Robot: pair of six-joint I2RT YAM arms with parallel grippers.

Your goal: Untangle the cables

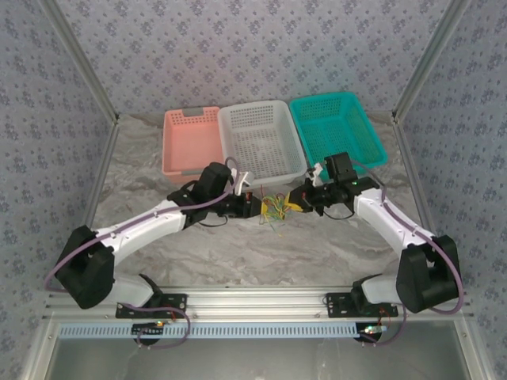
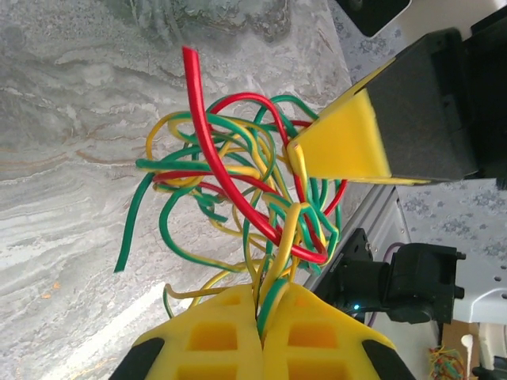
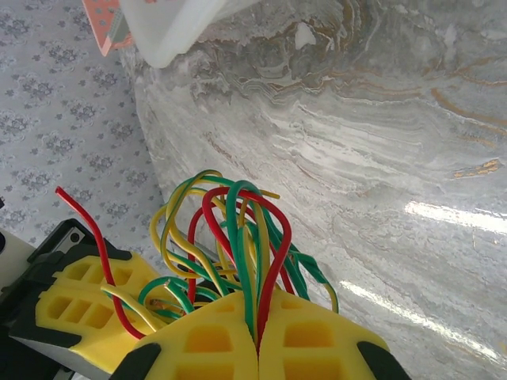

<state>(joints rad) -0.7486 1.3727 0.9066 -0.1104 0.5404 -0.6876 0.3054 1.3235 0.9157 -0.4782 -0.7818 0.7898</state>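
The cables [image 1: 276, 207] are a small tangle of yellow, green and red wires, held well above the marbled table between my two grippers. My left gripper [image 1: 255, 207] grips the bunch from the left; in the left wrist view its yellow fingers [image 2: 214, 340] are pressed together on green and yellow strands of the cables [image 2: 245, 182]. My right gripper [image 1: 298, 204] grips from the right; in the right wrist view its fingers [image 3: 309, 340] pinch red, green and yellow strands of the cables [image 3: 230, 237]. The right gripper's yellow fingertip [image 2: 344, 142] shows opposite in the left wrist view.
Three baskets stand side by side at the back: pink [image 1: 190, 139], white [image 1: 260, 139], teal [image 1: 339, 131]. The white basket's corner [image 3: 170, 28] shows in the right wrist view. Marbled table [image 1: 238, 253] stretches in front of the arms.
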